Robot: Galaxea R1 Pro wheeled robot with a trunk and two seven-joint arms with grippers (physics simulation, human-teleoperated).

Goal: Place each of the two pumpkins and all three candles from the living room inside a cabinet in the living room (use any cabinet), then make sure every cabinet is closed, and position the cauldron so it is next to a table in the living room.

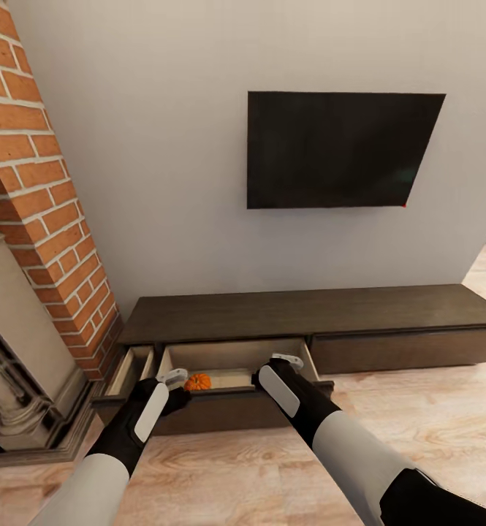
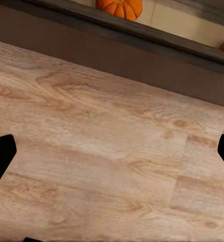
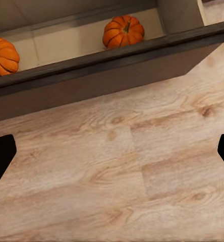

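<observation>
Both grippers hang low in front of the open drawer (image 1: 235, 369) of the cabinet (image 1: 308, 310). In the head view the left gripper (image 1: 174, 380) sits at the drawer's front edge and the right gripper (image 1: 286, 363) at the same edge further along; from that view I cannot tell how their fingers stand. Each wrist view settles it: dark fingertips (image 2: 2, 154) show at opposite edges of the left wrist picture with bare wood floor (image 2: 112, 151) between them, and the right fingertips (image 3: 1, 154) are spread likewise, so both are open and hold nothing.

One pumpkin (image 1: 197, 381) lies inside the drawer, just beside the left gripper, between the two grippers. The right wrist view shows two pumpkins (image 3: 123, 31) in the pale drawer, beyond its dark front, apart from each other. A black screen (image 1: 341, 150) hangs on the wall above the cabinet, and a brick column (image 1: 45, 197) stands beyond the left arm.
</observation>
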